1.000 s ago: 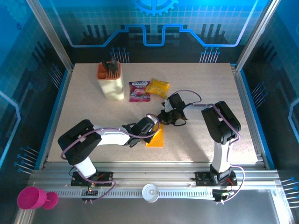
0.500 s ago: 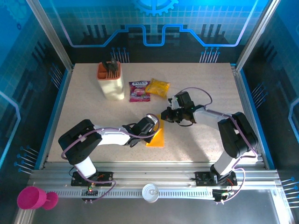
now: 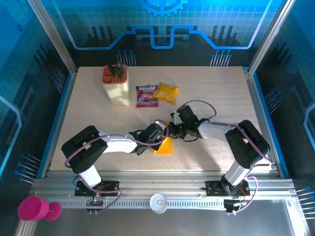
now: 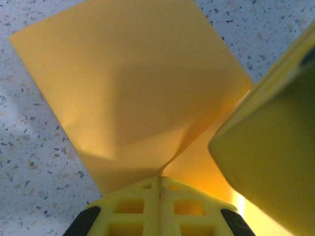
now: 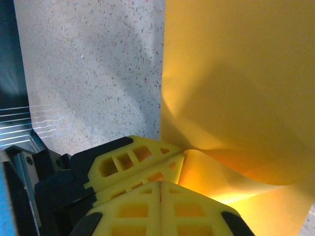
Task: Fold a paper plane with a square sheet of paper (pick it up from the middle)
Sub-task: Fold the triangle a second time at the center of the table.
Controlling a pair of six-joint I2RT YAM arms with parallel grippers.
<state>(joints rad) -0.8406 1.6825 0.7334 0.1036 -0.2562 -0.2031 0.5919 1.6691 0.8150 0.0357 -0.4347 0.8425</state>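
Now | right gripper (image 5: 162,186) clenched, back beside left gripper (image 4: 160,178) | left pinches orange sheet (image 4: 133,83)

Black-and-white arms (image 3: 115,143), thin purple cables (image 3: 198,102), yellow cut-out fingers (image 4: 133,206)

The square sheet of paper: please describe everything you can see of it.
The square sheet of paper is thin, matte, plain orange-yellow. It lies mostly flat on the speckled table. It rises into a soft buckle where the left gripper pinches it, with the right gripper above, both shut, close together.
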